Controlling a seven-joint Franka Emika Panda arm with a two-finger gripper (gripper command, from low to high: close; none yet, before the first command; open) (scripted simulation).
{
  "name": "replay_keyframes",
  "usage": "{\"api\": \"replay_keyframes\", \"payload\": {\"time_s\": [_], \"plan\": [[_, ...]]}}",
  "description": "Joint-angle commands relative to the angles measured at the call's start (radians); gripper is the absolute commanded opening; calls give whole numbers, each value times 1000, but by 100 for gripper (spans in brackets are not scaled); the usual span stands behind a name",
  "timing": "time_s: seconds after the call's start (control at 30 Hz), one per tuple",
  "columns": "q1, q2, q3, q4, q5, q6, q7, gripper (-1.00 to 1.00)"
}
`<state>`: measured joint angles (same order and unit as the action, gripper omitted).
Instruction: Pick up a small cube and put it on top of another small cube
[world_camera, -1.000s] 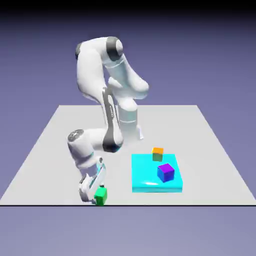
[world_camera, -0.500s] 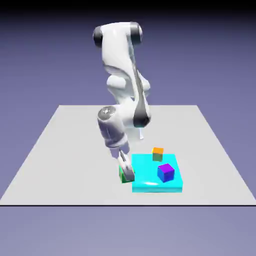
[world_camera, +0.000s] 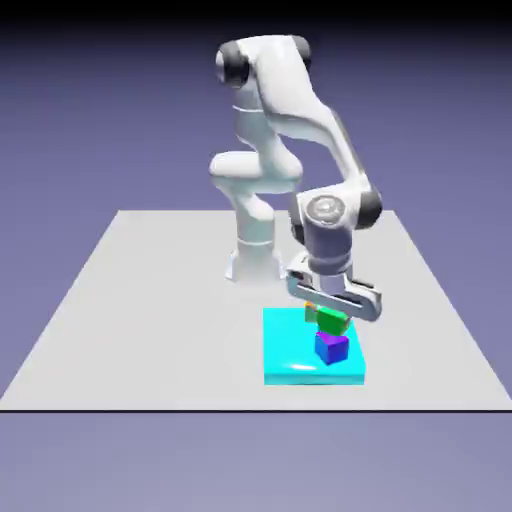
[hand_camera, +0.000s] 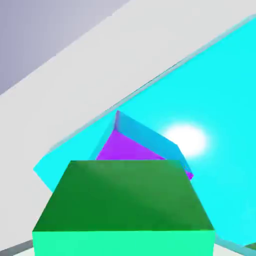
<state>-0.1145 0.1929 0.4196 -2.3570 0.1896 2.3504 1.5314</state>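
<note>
Setting: a grey table (world_camera: 150, 300) in front of a plain blue-violet backdrop.
Slab: a flat cyan slab (world_camera: 290, 352) lies on the table toward the exterior view's right, near the front edge.
Purple cube: the purple cube (world_camera: 331, 347) with blue sides stands on the slab; in the hand view it (hand_camera: 131, 147) shows just beyond the green cube, one corner pointing away.
Green cube: the green cube (world_camera: 331, 321) sits directly above the purple cube, very close to its top; whether the two touch cannot be told. It (hand_camera: 125, 205) fills the bottom of the hand view.
Gripper: the gripper (world_camera: 331, 312) points down over the slab, its jaws clamped on the green cube from either side.
Orange cube: a sliver of orange (world_camera: 312, 308) shows behind the gripper, mostly hidden.
Arm: the white arm (world_camera: 285, 120) arches up and over from its base at the table's far side.
</note>
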Motion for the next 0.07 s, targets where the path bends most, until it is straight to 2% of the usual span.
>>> {"api": "replay_keyframes", "payload": {"time_s": [0.0, 0.03], "plan": [[0, 0, 0, 0, 0, 0, 0, 100], [-7, -29, 1, 15, 6, -43, -4, 100]]}}
